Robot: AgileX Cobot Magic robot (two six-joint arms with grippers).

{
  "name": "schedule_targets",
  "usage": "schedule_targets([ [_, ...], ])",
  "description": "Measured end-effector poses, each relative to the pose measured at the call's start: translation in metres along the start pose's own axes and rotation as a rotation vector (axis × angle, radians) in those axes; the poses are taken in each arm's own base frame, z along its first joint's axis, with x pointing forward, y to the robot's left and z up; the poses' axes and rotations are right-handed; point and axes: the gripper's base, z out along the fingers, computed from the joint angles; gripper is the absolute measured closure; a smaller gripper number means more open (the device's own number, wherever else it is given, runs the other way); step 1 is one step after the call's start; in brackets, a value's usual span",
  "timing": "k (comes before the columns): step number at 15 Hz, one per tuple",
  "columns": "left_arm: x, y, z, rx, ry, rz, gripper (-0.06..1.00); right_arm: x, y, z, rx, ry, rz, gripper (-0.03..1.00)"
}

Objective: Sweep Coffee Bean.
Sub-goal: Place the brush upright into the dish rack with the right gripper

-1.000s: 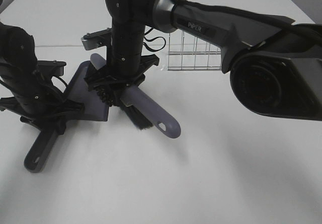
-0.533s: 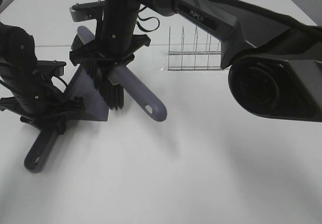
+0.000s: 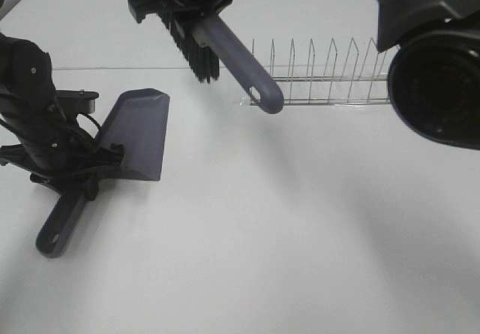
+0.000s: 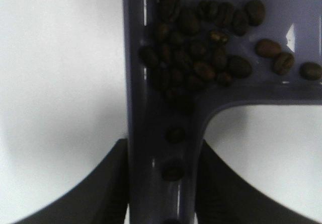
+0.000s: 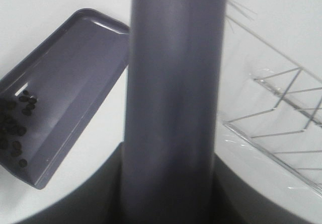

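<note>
One white tabletop [image 3: 300,236] carries the whole setup, and no loose beans show on it in the high view. Any spill from here returns work to this surface.

The wire rack [image 3: 330,86] stands at the far side. The free handle end of the brush hangs just beside its prongs, so a swing of the right arm toward the rack could snag the handle.

The dustpan [image 3: 139,135] sits at the left, and the left jaws are clenched on its handle. If this grip tips the pan toward its open lip, the load rolls out.

The brush [image 3: 225,49] is held above the tabletop, well apart from the dustpan, with the right jaws clamped around its handle. A slip here drops it.

The coffee beans [image 4: 201,58] lie clustered inside the dustpan at the handle end. A few sit in the handle channel, close to the jaws, and may escape there if the pan tilts back.
</note>
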Motion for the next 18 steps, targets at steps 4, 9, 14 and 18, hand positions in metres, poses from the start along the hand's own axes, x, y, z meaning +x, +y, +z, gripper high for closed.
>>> schedule_targets([
  [4, 0.0, 0.0, 0.0, 0.0, 0.0, 0.0, 0.59, -0.002, -0.045, -0.034, 0.06, -0.015, 0.056, 0.62],
  [9, 0.0, 0.0, 0.0, 0.0, 0.0, 0.0, 0.59, 0.03, -0.12, -0.08, 0.153, 0.063, 0.206, 0.62],
  [14, 0.0, 0.0, 0.0, 0.0, 0.0, 0.0, 0.59, 0.101, -0.179, -0.1, 0.231, 0.237, 0.366, 0.62],
  [18, 0.0, 0.0, 0.0, 0.0, 0.001, 0.0, 0.59, 0.14, -0.176, -0.072, 0.186, 0.401, 0.402, 0.62],
])
